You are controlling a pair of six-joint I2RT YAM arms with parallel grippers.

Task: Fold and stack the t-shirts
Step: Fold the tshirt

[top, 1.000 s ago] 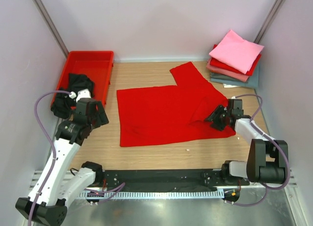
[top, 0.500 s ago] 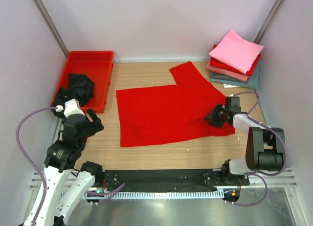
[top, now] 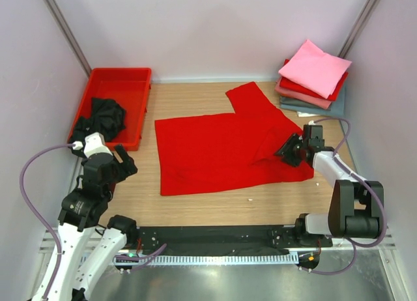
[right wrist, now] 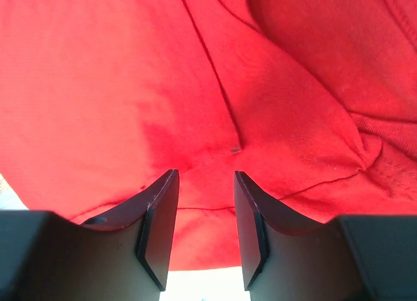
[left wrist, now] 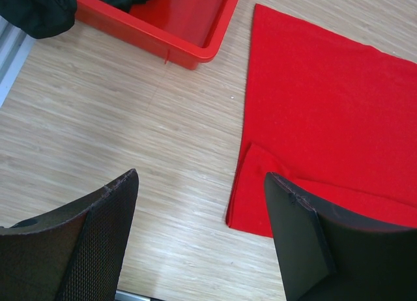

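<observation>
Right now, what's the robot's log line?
red shirt: spread on table | left jaws: open | right jaws: apart over shirt's right side | black shirt: draped over tray rim

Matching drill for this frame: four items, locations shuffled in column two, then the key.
1. bright red t-shirt
2. black t-shirt
3. pink t-shirt
4. left end effector

A. top of the folded stack, far right corner
B. open, above bare table
C. in the red tray
D. spread out mid-table

Pairs: 1-D, 2-C, 3-A, 4-B
</observation>
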